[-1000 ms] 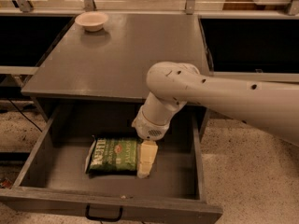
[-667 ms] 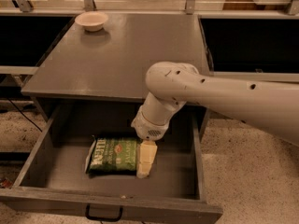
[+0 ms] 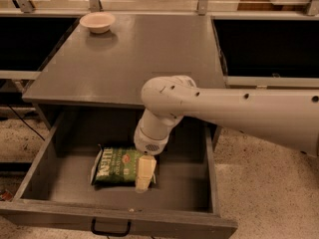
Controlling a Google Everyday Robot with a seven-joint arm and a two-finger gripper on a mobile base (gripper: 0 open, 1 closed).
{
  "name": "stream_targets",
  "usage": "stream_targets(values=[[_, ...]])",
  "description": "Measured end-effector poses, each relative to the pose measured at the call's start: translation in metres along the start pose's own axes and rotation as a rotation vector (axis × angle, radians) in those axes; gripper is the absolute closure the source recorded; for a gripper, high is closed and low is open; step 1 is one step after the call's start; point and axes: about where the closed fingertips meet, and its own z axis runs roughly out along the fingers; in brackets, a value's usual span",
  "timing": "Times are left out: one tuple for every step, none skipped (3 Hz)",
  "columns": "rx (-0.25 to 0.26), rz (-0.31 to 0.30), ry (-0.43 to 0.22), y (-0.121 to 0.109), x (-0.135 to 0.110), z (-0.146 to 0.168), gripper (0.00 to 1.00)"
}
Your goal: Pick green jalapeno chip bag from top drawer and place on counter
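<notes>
The small, crinkly, dark-green jalapeno chip bag (image 3: 117, 164) with white lettering lay flat on the bottom of the wide, shallow grey top drawer (image 3: 185, 184), a little left of centre. It was in the same spot as a second before: neither lifted nor dragged, and its white-seamed left end sat where it had been.

What had changed was the robot. The pale parallel-jaw gripper (image 3: 144, 173) had eased slightly lower and to the left, so that its cream tip lay over the bag's right end, touching or all but touching the foil. From this view it could not be told whether the gripper was open or closed, or whether it had any hold of the bag. The thick white arm (image 3: 239, 108) reached in from the right, with its rounded wrist directly above the bag and hiding part of the drawer's back wall.

The drawer stood pulled fully out, its small black metal handle (image 3: 110, 228) at the front edge. Behind and above it the large, flat, matte grey desk (image 3: 149, 49) carried only a small, shallow, pale bowl (image 3: 97, 21) near its far left corner. Pale speckled floor (image 3: 261, 183) showed to the right.

Judged from this, the task sat at the grasp itself: the approach looked nearly finished, while the lift and the transfer up to the desk were not yet done
</notes>
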Motion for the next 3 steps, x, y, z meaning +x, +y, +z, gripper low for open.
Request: stream_targets(values=[[0.007,0.013,-0.024,-0.002,0.000,0.002,0.00],[0.023,0.004,-0.086,-0.022,-0.020,0.011,0.00],[0.026,0.009,-0.082,-0.022,-0.019,0.012,0.00]])
